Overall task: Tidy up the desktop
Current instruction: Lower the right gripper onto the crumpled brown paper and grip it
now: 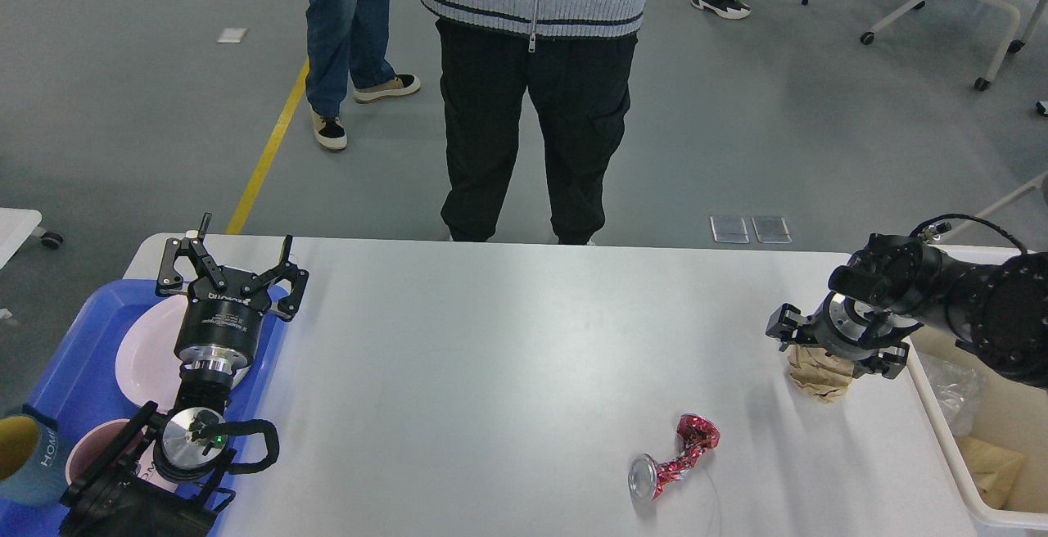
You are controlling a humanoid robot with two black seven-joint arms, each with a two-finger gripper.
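The white counter point(508, 357) fills the lower half of the head view. At its left end a blue tray point(78, 357) holds a pink plate point(147, 357), a pink cup point(86, 451) and a blue-and-yellow mug point(20, 459). The left hand point(233, 263) hangs over the tray's far right corner, fingers spread apart. Near the right end, the right hand point(835, 345) sits directly over a crumpled brown paper wad point(819, 377), its fingers straddling it; contact cannot be told. A crushed red can point(675, 455) lies nearer, left of the wad. A cream bin point(995, 439) stands at the counter's right edge.
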